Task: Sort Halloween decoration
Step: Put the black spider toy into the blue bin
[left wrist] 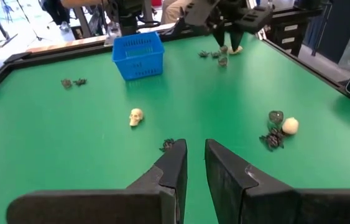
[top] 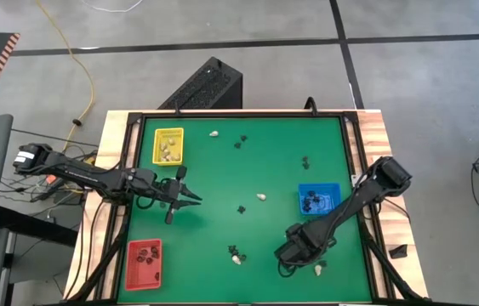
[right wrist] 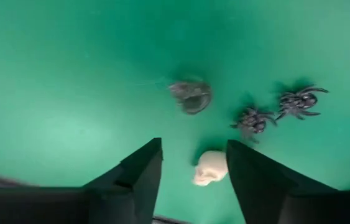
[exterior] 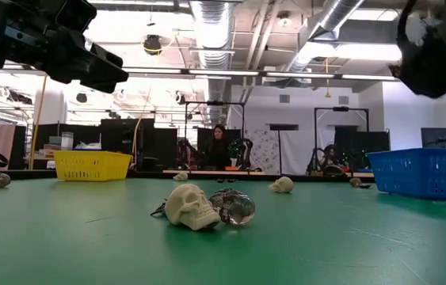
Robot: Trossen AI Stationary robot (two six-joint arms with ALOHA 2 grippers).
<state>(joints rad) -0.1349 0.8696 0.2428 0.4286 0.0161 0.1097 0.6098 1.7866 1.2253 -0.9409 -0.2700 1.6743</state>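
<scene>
Tiny Halloween decorations lie scattered on the green mat. My right gripper hangs open near the front right, pointing steeply down, with a cream skull on the mat between its fingertips and close to one finger. A grey skull and two black spiders lie just beyond. My left gripper hovers at mid-left, nearly level, its fingers a narrow gap apart with nothing between them. A cream skull and a clear skull rest together near the front edge.
A yellow tray stands at the far left, a red tray at the near left and a blue tray at the right, each holding trinkets. Loose pieces include a cream one mid-table, a black one and another black one.
</scene>
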